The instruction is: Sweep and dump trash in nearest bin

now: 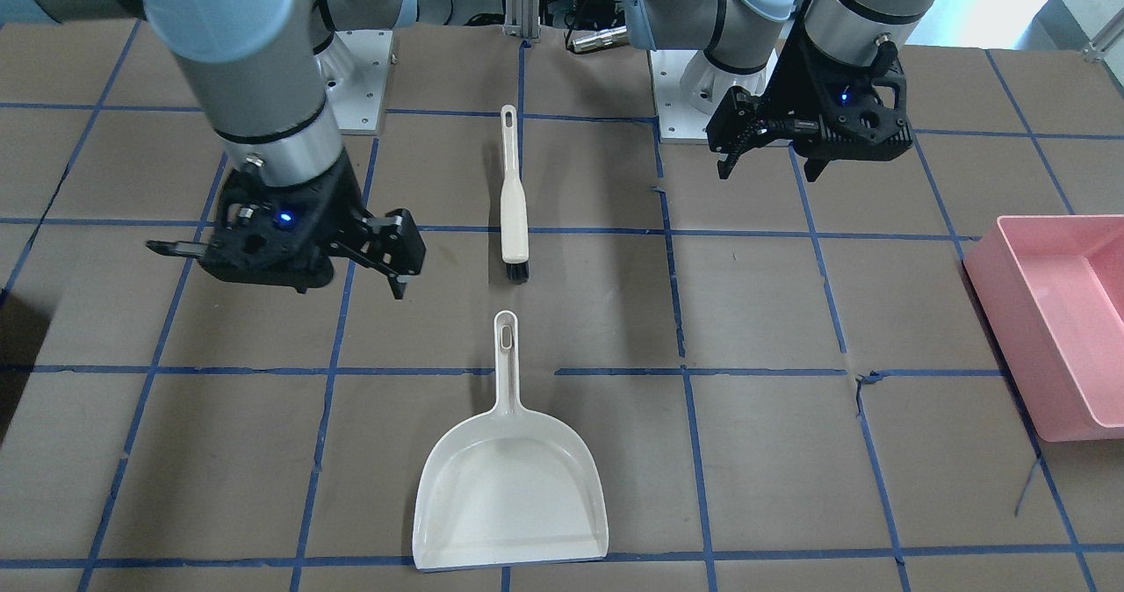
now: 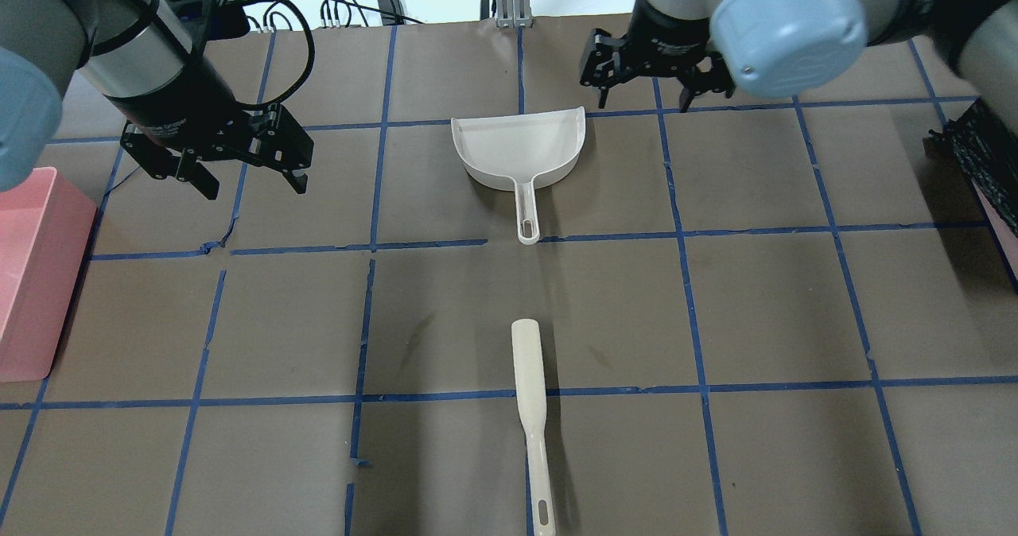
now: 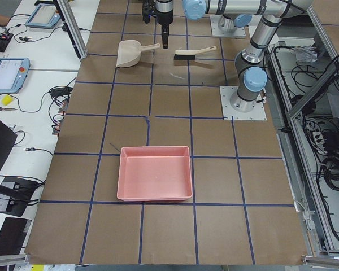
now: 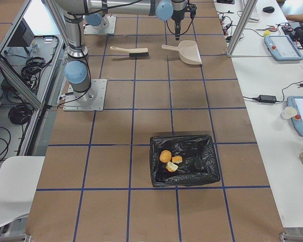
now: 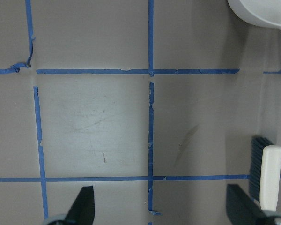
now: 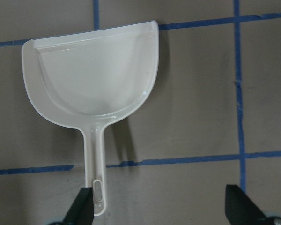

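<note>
All three pieces of trash (image 4: 170, 160) lie in the black bin (image 4: 202, 151), well off to the right of the right gripper (image 2: 648, 83), the nearer one. That gripper hangs open and empty near the dustpan (image 2: 518, 148); the left gripper (image 2: 250, 178) is open too. Sweeping looks finished.

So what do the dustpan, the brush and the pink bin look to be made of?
Dustpan: likely cream moulded plastic; smooth, faintly glossy, one piece with a slotted handle. Brush: matching cream plastic handle, black bristles, fibre unclear. Pink bin: probably plastic too; uniform colour, thin walls, rounded corners.
</note>
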You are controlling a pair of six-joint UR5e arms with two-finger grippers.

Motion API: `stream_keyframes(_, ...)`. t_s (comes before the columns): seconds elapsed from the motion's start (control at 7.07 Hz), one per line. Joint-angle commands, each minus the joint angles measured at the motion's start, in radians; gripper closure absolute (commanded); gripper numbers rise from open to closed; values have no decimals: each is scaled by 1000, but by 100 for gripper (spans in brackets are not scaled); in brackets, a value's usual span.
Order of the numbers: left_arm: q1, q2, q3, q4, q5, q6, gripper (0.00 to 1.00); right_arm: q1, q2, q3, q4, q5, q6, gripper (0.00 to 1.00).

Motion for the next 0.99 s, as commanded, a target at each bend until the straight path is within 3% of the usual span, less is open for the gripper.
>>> stream_keyframes(0.0, -2, 0, -3, 0, -2, 0, 0, -50, -115, 2, 129, -3, -66, 0)
stream_keyframes(0.85, -2, 3, -7, 2, -2, 3, 0, -40, -181, 86, 142, -4, -71, 0)
